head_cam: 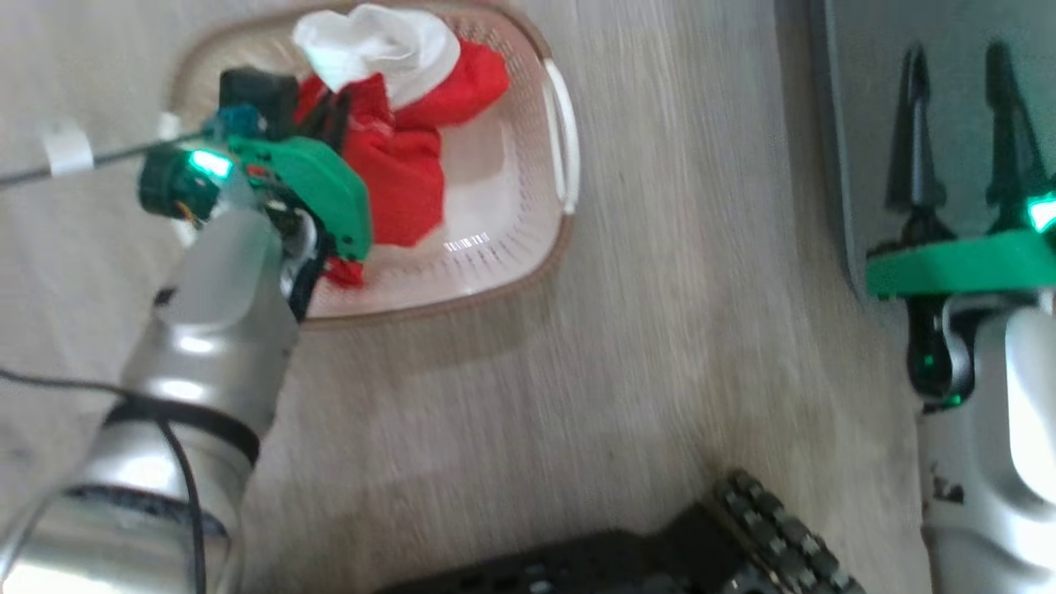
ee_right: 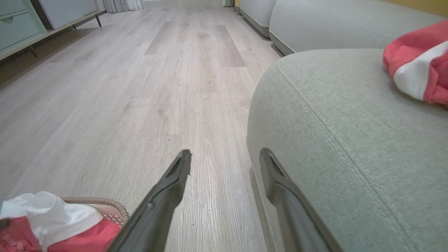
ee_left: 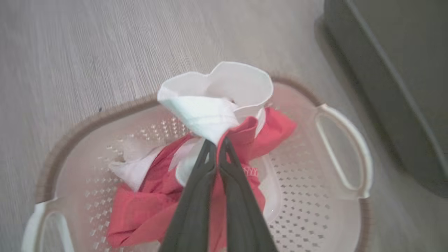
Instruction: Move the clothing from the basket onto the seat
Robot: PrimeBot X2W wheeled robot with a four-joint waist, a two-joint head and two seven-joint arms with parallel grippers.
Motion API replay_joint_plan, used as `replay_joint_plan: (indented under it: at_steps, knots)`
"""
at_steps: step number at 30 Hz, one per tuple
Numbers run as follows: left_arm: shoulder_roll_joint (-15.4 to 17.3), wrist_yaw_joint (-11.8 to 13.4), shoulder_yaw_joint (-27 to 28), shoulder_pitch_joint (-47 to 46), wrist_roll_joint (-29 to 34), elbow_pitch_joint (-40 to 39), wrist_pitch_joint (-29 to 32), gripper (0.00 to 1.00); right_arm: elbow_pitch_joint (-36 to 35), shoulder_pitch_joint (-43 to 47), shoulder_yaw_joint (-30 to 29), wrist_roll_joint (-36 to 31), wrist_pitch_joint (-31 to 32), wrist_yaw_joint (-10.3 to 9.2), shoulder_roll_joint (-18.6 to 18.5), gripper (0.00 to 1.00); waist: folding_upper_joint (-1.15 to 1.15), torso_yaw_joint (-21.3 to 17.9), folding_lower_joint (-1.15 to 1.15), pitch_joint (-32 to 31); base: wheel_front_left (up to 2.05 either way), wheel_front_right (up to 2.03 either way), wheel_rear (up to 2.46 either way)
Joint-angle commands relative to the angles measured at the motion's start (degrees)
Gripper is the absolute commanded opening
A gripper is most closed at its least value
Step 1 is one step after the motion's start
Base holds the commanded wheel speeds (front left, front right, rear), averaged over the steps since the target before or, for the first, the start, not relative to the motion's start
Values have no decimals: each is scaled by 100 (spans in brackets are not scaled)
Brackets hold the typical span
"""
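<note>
The cream basket sits on the floor at the upper left of the head view. Red clothing with white collar parts bunches up out of it. My left gripper is shut on that red and white clothing, which hangs up above the basket. My right gripper stands open at the right, over the edge of the grey seat, with nothing between its fingers. Another red and white garment lies on the seat. The basket's rim also shows low left in the right wrist view.
Pale wood-look floor lies between basket and seat. My dark wheeled base shows at the bottom. A thin cable with a white tag runs at the left. A pale cabinet and more grey sofa cushions stand farther off.
</note>
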Motion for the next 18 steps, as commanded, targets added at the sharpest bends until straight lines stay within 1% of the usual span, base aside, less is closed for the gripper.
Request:
replay_joint_plan:
  at_steps: [1,6,11,14,17,18]
  knots:
    - [61,-1,163,189,-59,-326,-77,0,-115,251,33,-64,-36,-2,9,100,0,463,0,-778,0,0,0]
    - [83,6,475,1162,-186,-1358,-79,0,73,654,-134,-230,-36,-2,-27,100,0,775,0,-1731,0,0,0]
    - [158,119,815,2175,-256,-2250,-80,0,266,1037,-193,-310,-36,-2,-147,100,0,983,0,-2544,0,0,0]
    - [205,222,993,2762,-282,-2691,-80,0,417,1225,-109,-384,-36,-2,-305,100,0,1059,0,-2976,0,0,0]
    - [254,307,1127,3258,-308,-3066,-80,0,580,1378,-52,-460,-36,-2,-516,100,0,1132,0,-3305,0,0,0]
    - [288,356,1208,3539,-332,-3263,-80,0,688,1469,-10,-510,-36,-2,-640,100,0,1168,0,-3512,0,0,0]
